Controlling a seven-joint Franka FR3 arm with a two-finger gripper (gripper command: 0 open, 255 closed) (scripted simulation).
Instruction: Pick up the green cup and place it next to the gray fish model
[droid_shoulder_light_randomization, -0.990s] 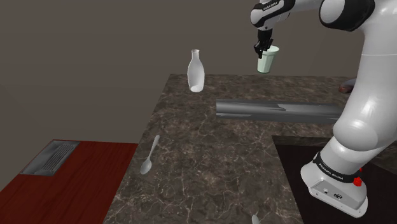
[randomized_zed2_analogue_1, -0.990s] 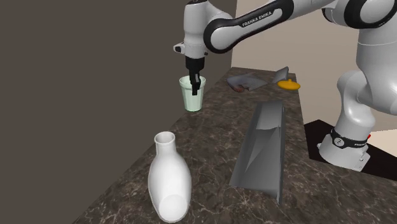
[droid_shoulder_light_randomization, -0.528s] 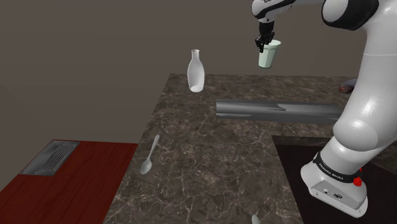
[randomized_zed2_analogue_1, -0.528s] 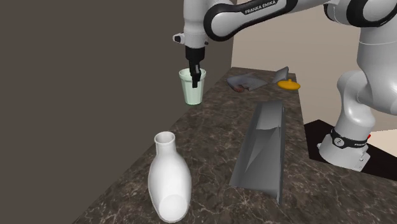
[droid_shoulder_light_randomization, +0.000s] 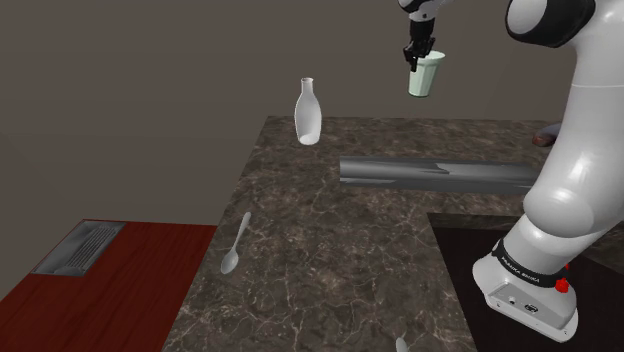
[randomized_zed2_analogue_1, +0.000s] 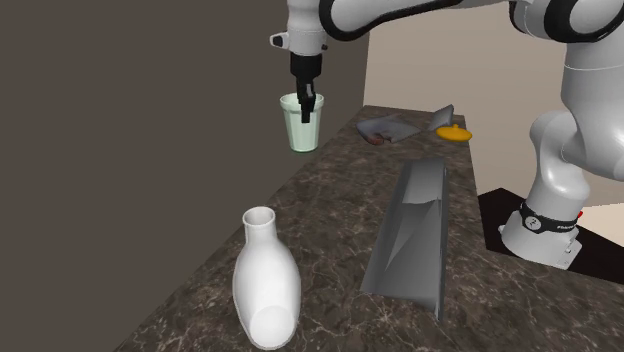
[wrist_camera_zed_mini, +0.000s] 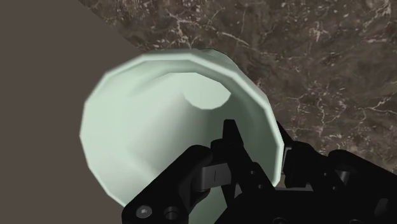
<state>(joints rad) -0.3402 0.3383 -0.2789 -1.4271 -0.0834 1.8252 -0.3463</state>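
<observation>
A: Where is the green cup (droid_shoulder_light_randomization: 427, 74)?

B: In the air, upright, clear of the tabletop (droid_shoulder_light_randomization: 330, 260). In the shoulder view it hangs above the tabletop's far edge, against the grey-brown wall.

A: What holds it?

B: The black gripper (randomized_zed2_analogue_1: 305, 105) comes straight down onto its rim. In the wrist view one of the fingers (wrist_camera_zed_mini: 232, 143) sits inside the pale green cup (wrist_camera_zed_mini: 159, 121) and the other outside, and they are clamped on the wall between them.

A: And the grey fish model (randomized_zed2_analogue_1: 385, 128)?

B: It lies flat on the dark marbled tabletop (randomized_zed2_analogue_1: 330, 200), apart from the cup (randomized_zed2_analogue_1: 302, 122) and toward the second exterior view's right. A small orange thing (randomized_zed2_analogue_1: 455, 132) rests just past it.

A: What else is on the tabletop?

B: A white bottle (droid_shoulder_light_randomization: 308, 112) stands at the far edge, toward the shoulder view's left of the cup. A long grey bar (droid_shoulder_light_randomization: 440, 173) lies across the middle. A pale spoon (droid_shoulder_light_randomization: 236, 245) lies near the tabletop's left edge in the shoulder view.

A: And beyond?

B: A red floor with a grey vent grille (droid_shoulder_light_randomization: 80, 247), and the arm's stand (droid_shoulder_light_randomization: 530, 290) at the shoulder view's lower right.
</observation>
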